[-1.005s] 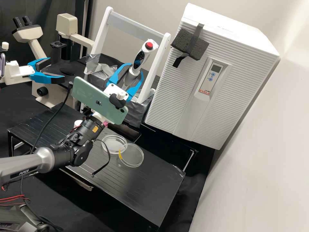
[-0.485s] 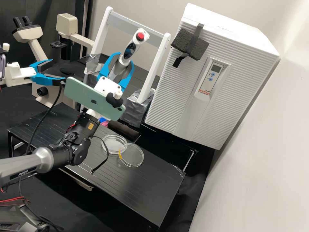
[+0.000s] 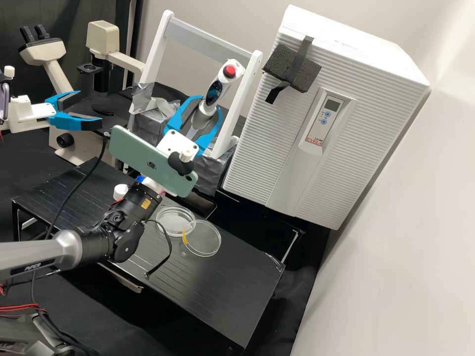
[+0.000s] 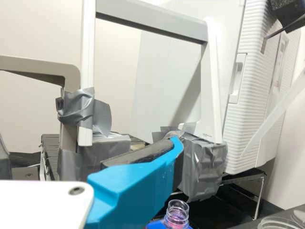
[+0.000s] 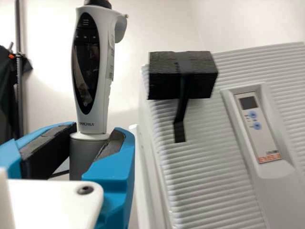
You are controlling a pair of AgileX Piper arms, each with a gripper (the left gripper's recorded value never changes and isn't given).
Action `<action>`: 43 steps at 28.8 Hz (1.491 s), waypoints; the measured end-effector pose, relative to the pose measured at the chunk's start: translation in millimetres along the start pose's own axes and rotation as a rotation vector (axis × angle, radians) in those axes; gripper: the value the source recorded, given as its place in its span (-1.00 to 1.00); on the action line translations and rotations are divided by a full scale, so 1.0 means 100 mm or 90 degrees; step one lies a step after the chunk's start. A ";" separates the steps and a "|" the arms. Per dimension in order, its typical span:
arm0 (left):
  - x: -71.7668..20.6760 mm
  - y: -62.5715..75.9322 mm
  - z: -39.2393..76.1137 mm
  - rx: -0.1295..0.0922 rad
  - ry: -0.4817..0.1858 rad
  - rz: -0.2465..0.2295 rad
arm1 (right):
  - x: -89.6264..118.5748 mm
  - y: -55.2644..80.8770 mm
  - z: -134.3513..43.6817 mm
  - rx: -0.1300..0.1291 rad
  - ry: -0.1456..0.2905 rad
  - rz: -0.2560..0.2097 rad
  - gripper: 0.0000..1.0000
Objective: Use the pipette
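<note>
Right wrist view: right end effector [image 5: 95,140] is pinching the pipette [image 5: 93,71] upright, leaving its 12 o'clock button [image 3: 229,70] free; left end effector [image 3: 87,107] is hanging spread.

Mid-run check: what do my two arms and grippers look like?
The left gripper and right gripper share white bodies and bright blue fingers with dark pads. The right arm is dark grey with a silver link, white lettering, a loose black cable and a mint-green phone.
</note>
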 end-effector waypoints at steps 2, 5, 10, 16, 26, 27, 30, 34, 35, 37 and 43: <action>0.000 0.00 0.01 -0.001 -0.001 0.000 | 0.00 0.01 0.01 -0.003 -0.003 0.004 -1.00; 0.001 0.00 0.01 -0.001 -0.001 -0.001 | -0.01 0.03 0.02 -0.009 -0.005 0.009 -1.00; -0.005 0.01 0.01 -0.002 -0.002 0.003 | -0.01 0.04 0.02 -0.012 -0.006 0.011 -1.00; -0.008 0.02 0.02 -0.005 0.000 0.006 | -0.01 0.04 0.02 -0.045 -0.006 0.011 -1.00; -0.008 0.03 0.01 -0.008 0.004 0.008 | -0.03 0.06 -0.03 -0.168 -0.020 0.010 -1.00; -0.008 0.03 0.01 -0.007 0.004 0.008 | -0.03 0.06 -0.03 -0.177 -0.020 0.010 -1.00; -0.008 0.03 0.01 -0.007 0.004 0.008 | -0.04 0.08 -0.06 -0.212 -0.018 0.018 -1.00; -0.008 0.03 0.01 -0.007 0.004 0.008 | -0.06 0.13 -0.08 -0.251 -0.022 0.033 -1.00; -0.008 0.03 0.01 -0.007 0.004 0.008 | -0.06 0.15 -0.09 -0.253 -0.023 0.038 -1.00; -0.008 0.03 0.01 -0.007 0.004 0.008 | -0.07 0.17 -0.09 -0.261 -0.026 0.048 -1.00; -0.008 0.03 0.01 -0.007 0.004 0.008 | -0.07 0.19 -0.08 -0.262 -0.033 0.056 -1.00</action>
